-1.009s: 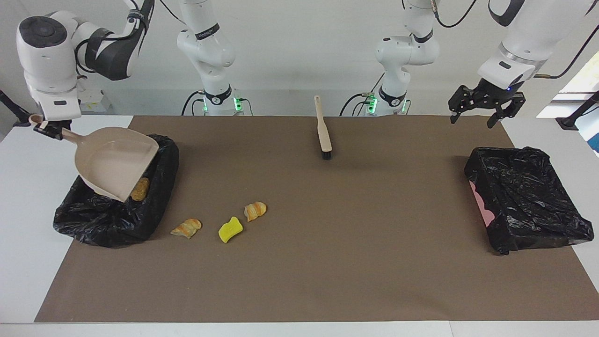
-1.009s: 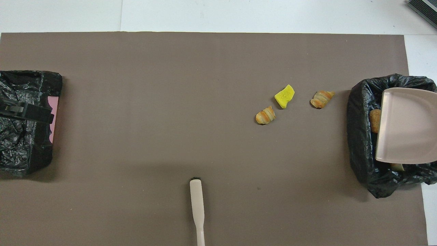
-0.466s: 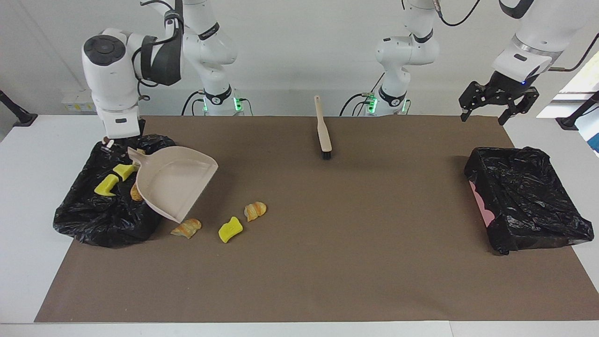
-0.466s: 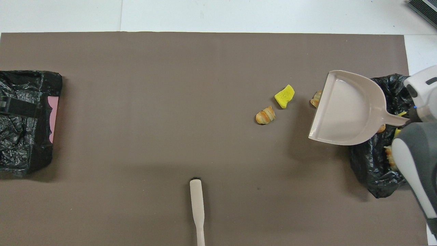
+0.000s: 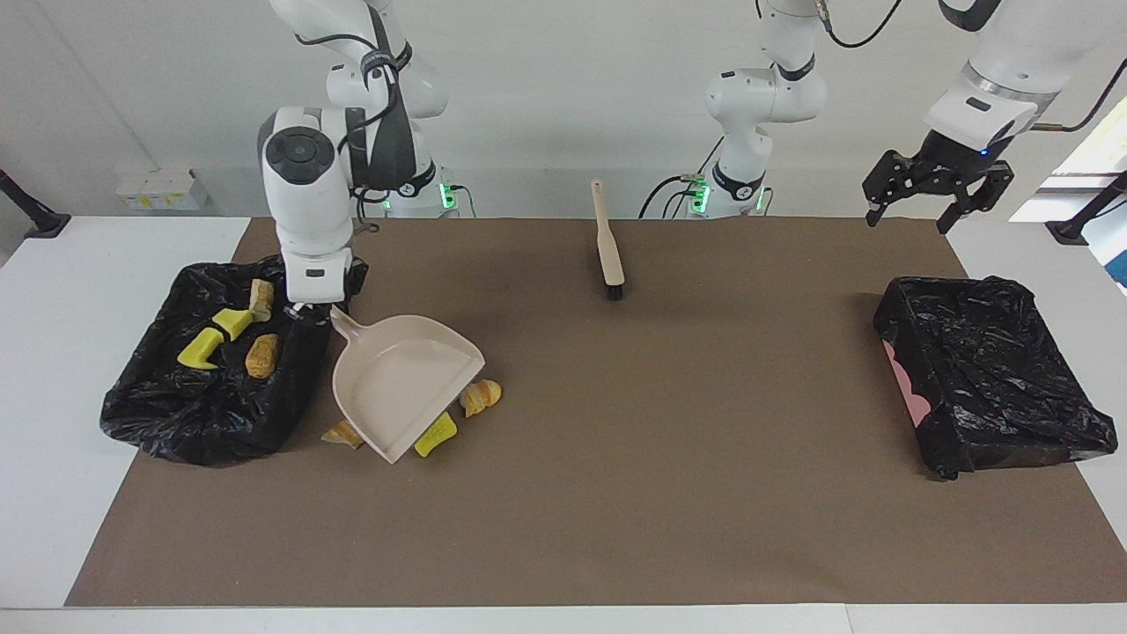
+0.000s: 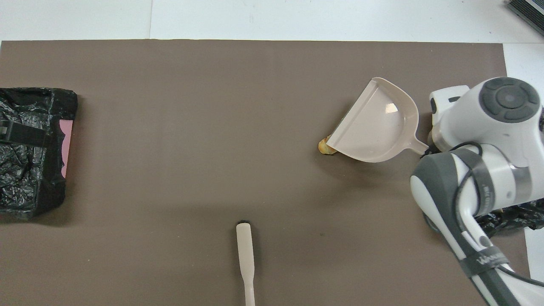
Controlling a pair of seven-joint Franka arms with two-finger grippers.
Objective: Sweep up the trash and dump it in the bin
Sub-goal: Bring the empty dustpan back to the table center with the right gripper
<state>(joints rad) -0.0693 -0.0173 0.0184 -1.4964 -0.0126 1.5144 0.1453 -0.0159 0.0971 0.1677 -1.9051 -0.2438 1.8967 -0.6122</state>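
My right gripper is shut on the handle of a beige dustpan. The pan is empty, tilted, and hangs low over the loose trash on the brown mat beside the bin. It partly covers a striped pastry lump, a yellow chunk and another pastry lump. The black-bagged bin at the right arm's end holds two yellow chunks and two brown lumps. My left gripper waits open in the air over the mat's corner by the other bin.
A beige brush lies on the mat near the robots, midway between the arms. A second black-bagged bin sits at the left arm's end. In the overhead view the right arm hides most of the first bin.
The right arm swung the dustpan out of the bin and down over the scraps on the mat, uncovering the trash in the bag. The left gripper rose a little.
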